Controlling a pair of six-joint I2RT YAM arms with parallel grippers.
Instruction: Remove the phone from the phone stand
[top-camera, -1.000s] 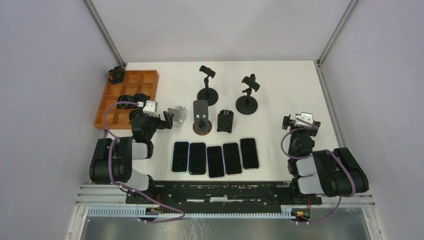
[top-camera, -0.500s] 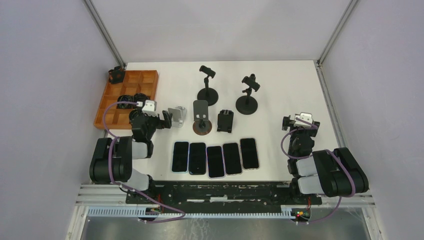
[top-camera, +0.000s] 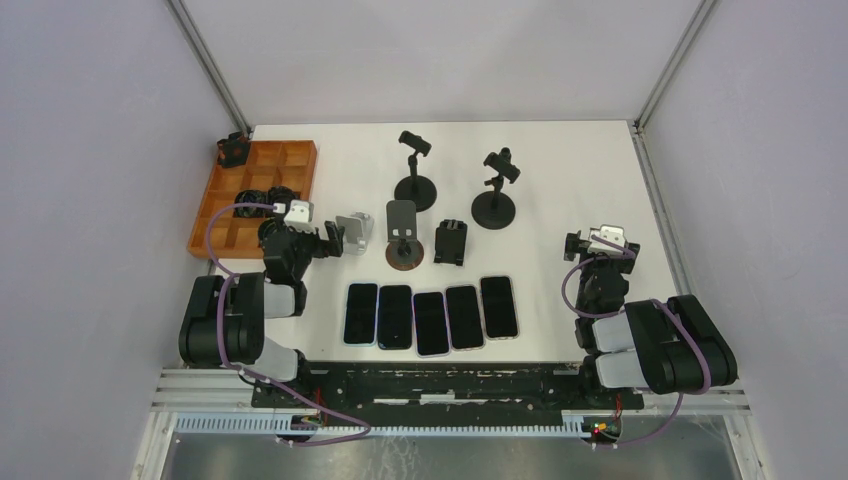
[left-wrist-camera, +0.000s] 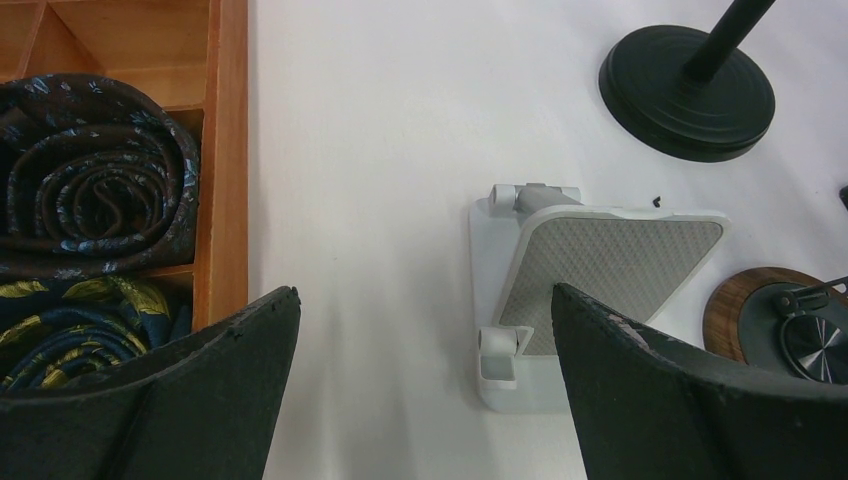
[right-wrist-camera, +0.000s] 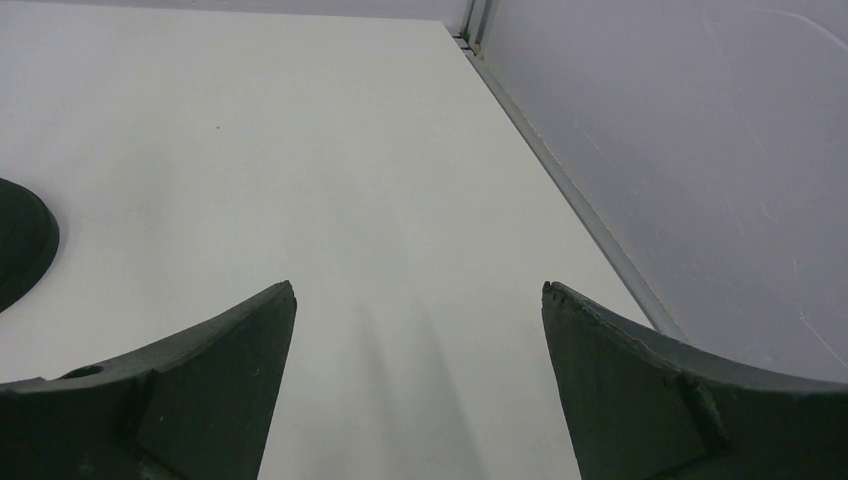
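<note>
Phones (top-camera: 431, 322): five, flat on the table (right-wrist-camera: 300, 150), screens up, side by side in one row. Long axes run near-to-far, away from the arm bases, fanned slightly. Can't tell which end is the top on any of them. None touched.

Left gripper (left-wrist-camera: 422, 300): jaws fully apart, holding nothing, low over the table. Phone row sits to its right and back toward the bases, well apart from the fingers.

Ahead of it, offset toward the right finger: white stand (left-wrist-camera: 590, 290), grey textured plate tilted, hinge at the far end. The stand's near right corner is hidden behind the right finger; can't tell if they touch.
Left of the left finger: tray (left-wrist-camera: 232, 150) with rolled ties (left-wrist-camera: 90, 190) in its compartments, close beside that finger.
Farther ahead and right: round base (left-wrist-camera: 687, 92) of a tall black stand. At the right edge: wood-base stand (left-wrist-camera: 790, 320).

Right gripper (right-wrist-camera: 417, 290): jaws fully apart, nothing between them but bare table. Phone row is off to its left, outside its wrist view. Dark base edge (right-wrist-camera: 20, 240) shows at far left.
</note>
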